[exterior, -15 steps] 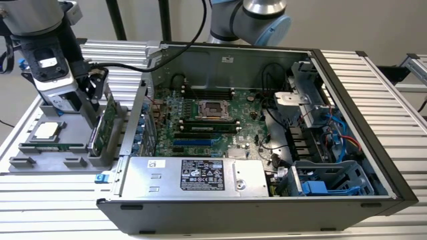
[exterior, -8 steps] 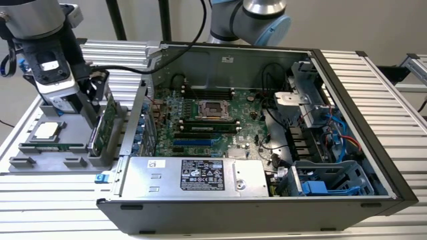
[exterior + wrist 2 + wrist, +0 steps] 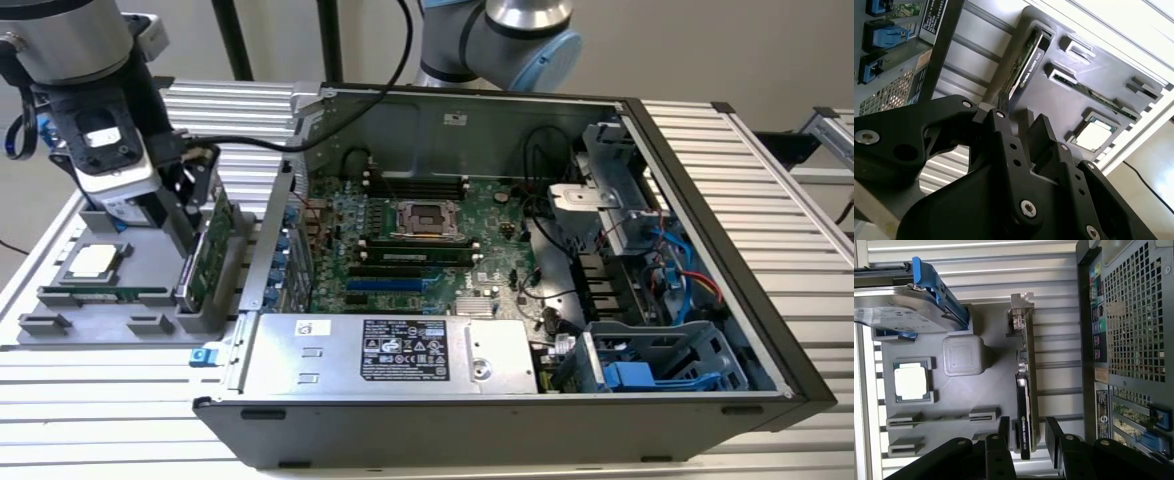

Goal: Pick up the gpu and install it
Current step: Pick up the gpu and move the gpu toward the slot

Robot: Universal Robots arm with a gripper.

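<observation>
GPU [image 3: 200, 250], one card, stood on edge in a slot of the grey tray [image 3: 54, 330] in the exterior view, at the tray's side nearest the one open case [image 3: 694, 200] and outside it. The gripper [image 3: 184, 205] hung right at the card's upper edge. One chip [image 3: 96, 262] lay flat on the tray to the exterior view's left of the card, and one memory stick [image 3: 100, 295] sat in a slot just beside the chip. Inside the case lay one motherboard [image 3: 400, 250] with one bare socket [image 3: 427, 215], and one power supply [image 3: 387, 355] sat along the near wall. In the second wrist view the GPU [image 3: 1024, 65] ran away from the gripper [image 3: 1019, 117], its near end between the two fingers [image 3: 1041, 127]. The same tray [image 3: 1069, 95] held the one memory stick [image 3: 1089, 95] and the one chip [image 3: 1096, 136], both well apart from the card. In the first wrist view the GPU [image 3: 1024, 390] stood edge-on with its silver bracket at the far end. The gripper [image 3: 1028, 427] straddled its near end. The two fingers [image 3: 1054, 427] were spread, one on each side of the card with a gap showing on both sides, so they grasped nothing. On the tray [image 3: 994, 385] were also one hard drive [image 3: 899, 305] in a blue frame, one grey block [image 3: 963, 355] and the one chip [image 3: 910, 381].
</observation>
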